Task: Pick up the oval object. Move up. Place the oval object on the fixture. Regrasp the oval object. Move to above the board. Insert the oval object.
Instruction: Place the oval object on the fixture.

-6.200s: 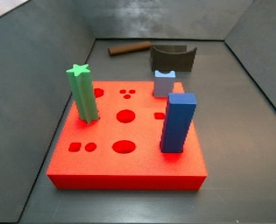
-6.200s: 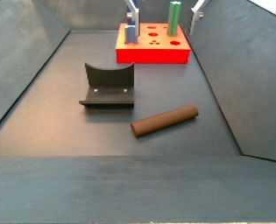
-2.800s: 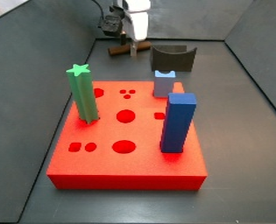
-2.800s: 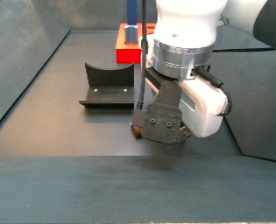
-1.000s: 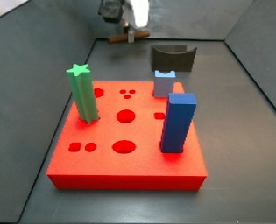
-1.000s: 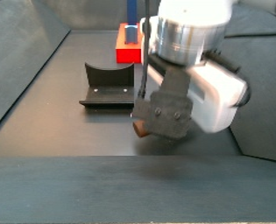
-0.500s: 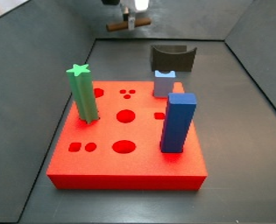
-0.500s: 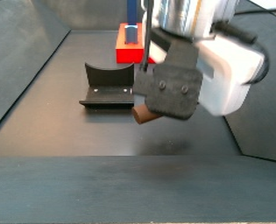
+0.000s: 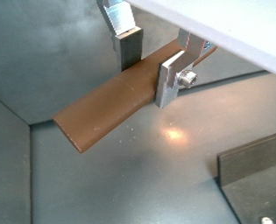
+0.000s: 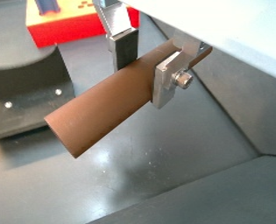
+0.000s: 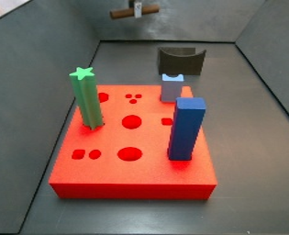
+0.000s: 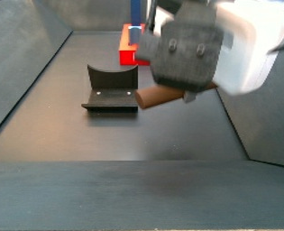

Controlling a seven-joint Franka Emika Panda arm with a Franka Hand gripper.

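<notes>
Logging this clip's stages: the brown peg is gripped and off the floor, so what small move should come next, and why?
Probably lift it higher first. The gripper is shut on the brown peg, held lying flat above the floor, and the fixture's notch is empty, so setting the peg there seems the step after that.

Count of items visible:

- Gripper [image 9: 152, 54]: one, raised clear of the floor, its two fingers [image 10: 167, 79] clamped on the oval object.
- Oval object [image 9: 114, 107]: one, brown, held level between the fingers in both wrist views.
- Fixture [image 11: 180, 61]: one, dark, on the floor at 12 o'clock from the board in a side view.
- Board [image 11: 134, 156]: one, red.
- Pegs standing in the board: three. One was green and star-topped [image 11: 86, 96], one blue and square [image 11: 186, 128], one small and grey-blue [image 11: 172, 88].
- Holes in the board's top were too small to count reliably.
</notes>
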